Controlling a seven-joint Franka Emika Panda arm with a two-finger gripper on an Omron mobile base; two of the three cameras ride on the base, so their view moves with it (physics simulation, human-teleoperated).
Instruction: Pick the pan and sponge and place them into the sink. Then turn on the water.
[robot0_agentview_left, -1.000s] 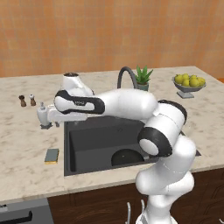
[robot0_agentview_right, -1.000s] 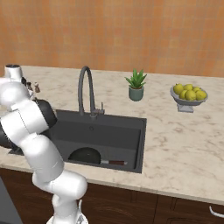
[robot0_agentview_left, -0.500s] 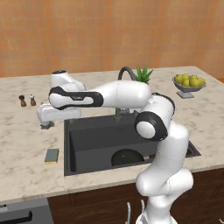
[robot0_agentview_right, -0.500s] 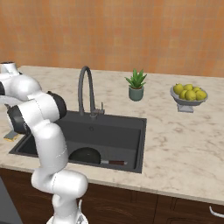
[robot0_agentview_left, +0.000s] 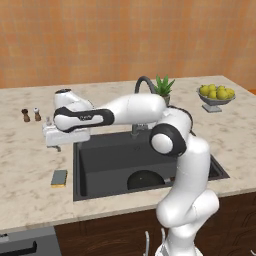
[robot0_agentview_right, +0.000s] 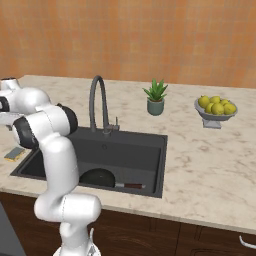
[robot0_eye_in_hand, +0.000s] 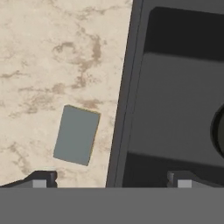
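Observation:
The grey-blue sponge lies flat on the beige counter just left of the sink's rim. My gripper hovers above the counter beside the sink's left rim, behind the sponge, open and holding nothing. The black pan rests in the dark sink near its front wall, its brown handle pointing right. The gooseneck faucet stands behind the basin, partly hidden by my arm. No water runs.
Two small shakers stand on the counter at the far left. A potted plant and a bowl of yellow fruit sit behind and right of the sink. My arm spans the basin's back edge.
The arm's upper links have swung round and stretched leftward. The hand stays near the sink's left rim and has sunk slightly. The gripper stays open; sponge and pan have not moved.

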